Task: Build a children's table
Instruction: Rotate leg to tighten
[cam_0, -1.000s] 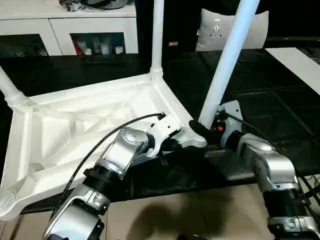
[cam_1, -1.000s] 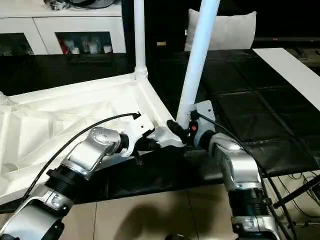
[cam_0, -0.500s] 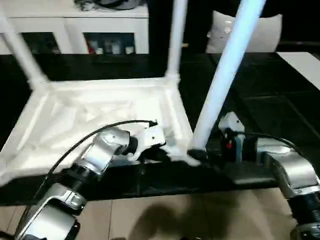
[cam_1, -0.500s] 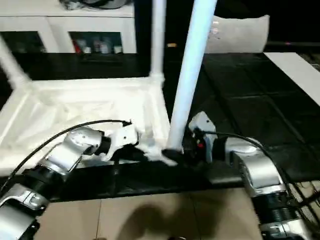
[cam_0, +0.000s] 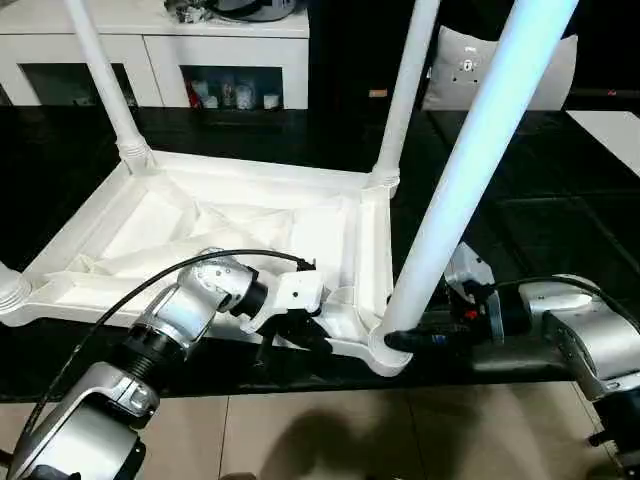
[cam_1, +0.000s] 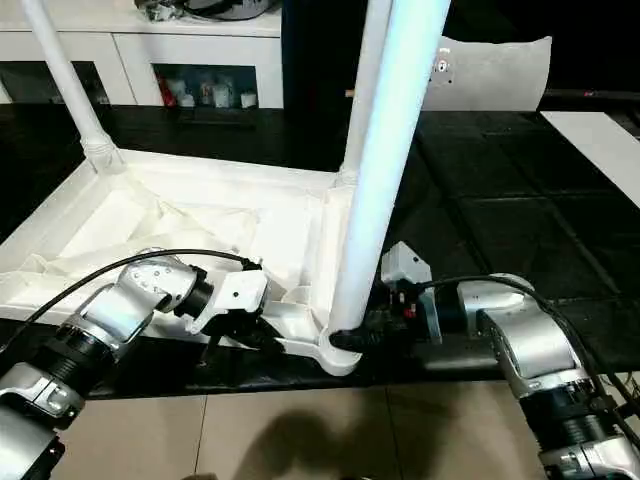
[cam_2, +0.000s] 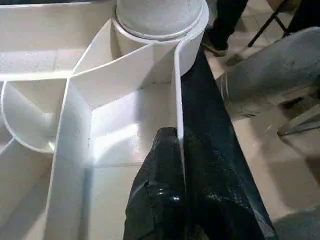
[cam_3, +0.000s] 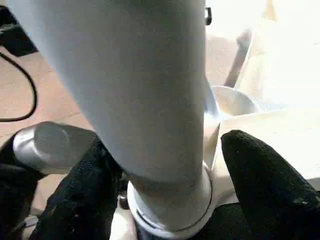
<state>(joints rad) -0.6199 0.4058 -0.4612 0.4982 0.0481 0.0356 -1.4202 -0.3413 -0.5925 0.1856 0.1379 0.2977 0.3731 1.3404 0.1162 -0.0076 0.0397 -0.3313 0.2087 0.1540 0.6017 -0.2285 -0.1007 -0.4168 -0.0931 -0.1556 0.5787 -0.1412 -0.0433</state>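
The children's table lies upside down on the black work table, its white ribbed tabletop (cam_0: 230, 215) facing up. Three legs stand in its corner sockets: far left (cam_0: 100, 75), far right (cam_0: 405, 95) and near right (cam_0: 470, 190). The near left socket (cam_0: 10, 292) sits at the picture's edge. My left gripper (cam_0: 305, 335) is shut on the tabletop's thin near rim (cam_2: 176, 90), just left of the near right socket. My right gripper (cam_0: 400, 340) is open around the near right leg's base (cam_3: 150, 100); one finger (cam_3: 85, 200) lies against it, while the other finger (cam_3: 270, 185) stands apart.
A white cabinet (cam_0: 240, 60) with glass doors stands behind the work table, with a white cushion (cam_0: 500, 70) at the back right. A white board (cam_0: 612, 125) lies at the far right. The table's front edge (cam_0: 300, 385) drops to tiled floor. A person's dark-trousered leg (cam_2: 270, 70) is beside the table.
The view has swung, and the tabletop now lies squarer to the work table's front edge. Both grippers stay at its near right corner.
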